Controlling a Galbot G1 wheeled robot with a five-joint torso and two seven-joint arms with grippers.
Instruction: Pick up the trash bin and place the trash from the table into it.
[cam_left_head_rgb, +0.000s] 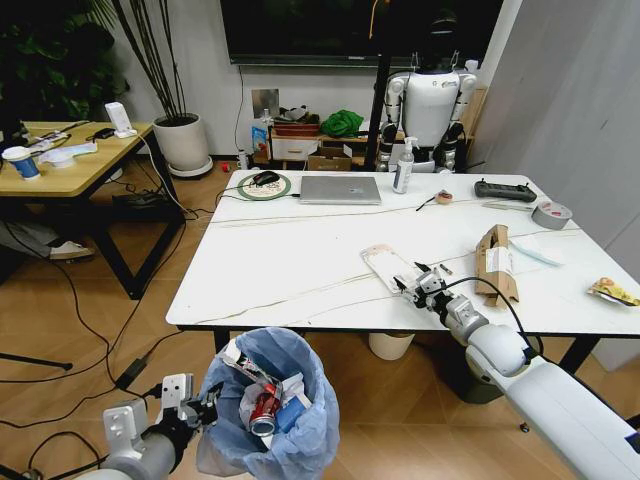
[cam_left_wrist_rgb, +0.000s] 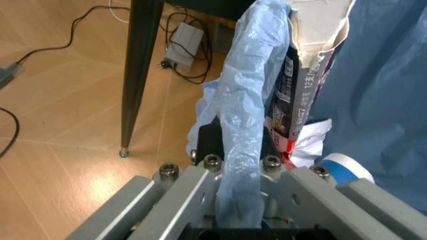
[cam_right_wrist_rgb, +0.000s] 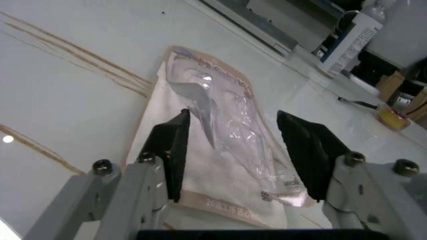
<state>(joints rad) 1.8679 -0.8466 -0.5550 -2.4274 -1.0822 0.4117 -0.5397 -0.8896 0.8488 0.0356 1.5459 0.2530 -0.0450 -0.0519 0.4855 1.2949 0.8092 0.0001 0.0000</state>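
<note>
1. The trash bin (cam_left_head_rgb: 272, 405) sits at bottom centre of my head view, just below the near edge of the table (cam_left_head_rgb: 290, 265), blue liner bunched around its rim. Inside I see a crushed red-white can (cam_left_head_rgb: 265, 408), crumpled white paper (cam_left_head_rgb: 250, 398) and a blue-and-white scrap.
2. My left gripper (cam_left_head_rgb: 205, 405) is at bottom left of the head view, against the bin's left rim. In the left wrist view its fingers (cam_left_wrist_rgb: 200, 182) are pinched on a fold of the blue bag (cam_left_wrist_rgb: 243, 125), which runs up between them; a printed carton (cam_left_wrist_rgb: 300, 95) stands inside just behind.
3. The flat white packet (cam_left_head_rgb: 388, 266) lies on the table right of centre, near the front edge. My right gripper (cam_left_head_rgb: 417, 283) is at its near end, fingers (cam_right_wrist_rgb: 175, 145) spread with one on each side of the packet (cam_right_wrist_rgb: 223, 145) in the right wrist view; I can't tell if they touch it.
4. Torn brown cardboard box (cam_left_head_rgb: 495, 263) lies to the right of the packet; yellow wrapper (cam_left_head_rgb: 613, 291) sits at the far right edge.
5. Upper part of the table: silver laptop (cam_left_head_rgb: 340, 189), spray bottle (cam_left_head_rgb: 403, 166), grey tape roll (cam_left_head_rgb: 551, 213).
</note>
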